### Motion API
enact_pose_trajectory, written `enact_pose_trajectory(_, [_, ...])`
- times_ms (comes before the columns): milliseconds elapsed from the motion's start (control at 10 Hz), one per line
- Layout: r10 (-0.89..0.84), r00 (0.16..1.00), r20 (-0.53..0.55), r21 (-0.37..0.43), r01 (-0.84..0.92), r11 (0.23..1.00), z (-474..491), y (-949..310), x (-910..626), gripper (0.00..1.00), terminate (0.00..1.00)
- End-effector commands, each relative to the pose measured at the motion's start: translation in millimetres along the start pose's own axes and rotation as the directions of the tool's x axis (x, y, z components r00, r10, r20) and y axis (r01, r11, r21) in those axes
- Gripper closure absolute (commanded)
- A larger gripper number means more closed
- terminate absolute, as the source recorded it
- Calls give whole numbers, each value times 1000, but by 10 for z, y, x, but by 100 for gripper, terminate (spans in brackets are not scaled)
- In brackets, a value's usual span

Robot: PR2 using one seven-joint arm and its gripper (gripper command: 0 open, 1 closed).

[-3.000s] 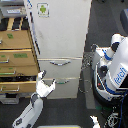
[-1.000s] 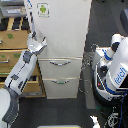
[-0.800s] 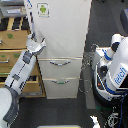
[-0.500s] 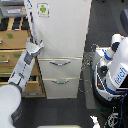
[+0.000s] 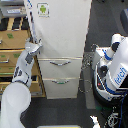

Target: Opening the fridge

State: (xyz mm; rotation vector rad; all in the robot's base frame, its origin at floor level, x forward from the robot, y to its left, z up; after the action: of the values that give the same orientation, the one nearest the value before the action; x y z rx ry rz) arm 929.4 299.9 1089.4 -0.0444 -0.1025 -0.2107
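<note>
- The fridge (image 5: 62, 45) is taking up the middle of the exterior view: tall, white, with one big upper door and two drawers stacked under it.
- A small green sticker (image 5: 43, 9) is sitting near the top of the upper door, toward the exterior view's left.
- The upper drawer's curved silver handle (image 5: 60, 63) and the lower drawer's handle (image 5: 59, 81) are both lying flat against their fronts, and both drawers are looking shut.
- The working arm (image 5: 22, 75) is reaching up from the bottom of the exterior view's left, white with grey patches, angling toward the fridge's left edge.
- The tool (image 5: 36, 45) is sitting right at the left edge of the upper door, low on the door and just above the top drawer.
- It's too small and blurry here to say whether the tool is spread wide, pinched narrow, or clamping the door edge, so I honestly can't tell.
- A thin dark line is showing along that left edge of the door, but I can't say whether the door is cracked or closed.
- A tan wooden drawer cabinet (image 5: 11, 50) is standing just beside the fridge on the exterior view's left, partly behind the arm.
- A white robot with blue lettering (image 5: 116, 70) is standing on the exterior view's right, apart from the fridge, with cables around its base.
</note>
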Motion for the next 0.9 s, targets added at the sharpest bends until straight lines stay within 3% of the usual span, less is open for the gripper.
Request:
enact_pose_trajectory(100, [-53, 999, 9, -14, 53, 999, -50, -25, -112, 100, 0])
enact_pose_trajectory(900, [-60, 998, -7, -2, 60, 998, -98, -97, -160, 100, 0])
